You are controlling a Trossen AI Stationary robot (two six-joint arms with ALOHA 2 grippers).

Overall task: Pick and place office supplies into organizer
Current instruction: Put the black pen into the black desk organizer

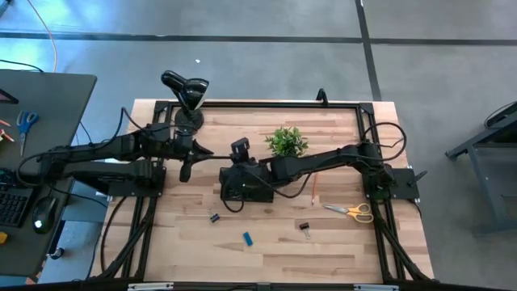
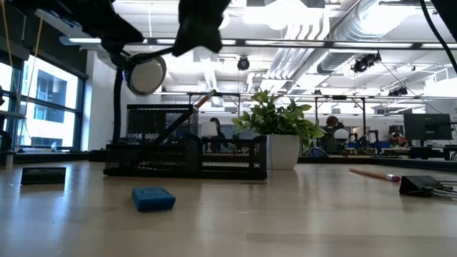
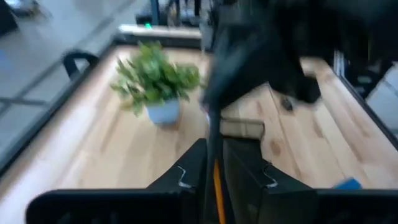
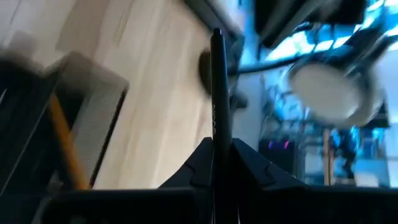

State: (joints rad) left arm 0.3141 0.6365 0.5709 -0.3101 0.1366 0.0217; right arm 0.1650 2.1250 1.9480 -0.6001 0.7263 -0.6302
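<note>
You see a black mesh organizer (image 2: 187, 157), a blue eraser (image 2: 153, 198), yellow-handled scissors (image 1: 353, 211), and a pale wood-grain worktop (image 1: 266, 242).

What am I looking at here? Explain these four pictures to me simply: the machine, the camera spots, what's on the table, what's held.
It is a robot with two dark arms working at a wooden table. One camera looks down from above, one sits at table level, and one rides on each wrist. The right gripper clamps a dark pencil by the black mesh organizer. The left gripper is at the other end of that pencil. Loose on the table lie yellow scissors, a blue eraser and binder clips. A plant and a lamp stand behind.
</note>
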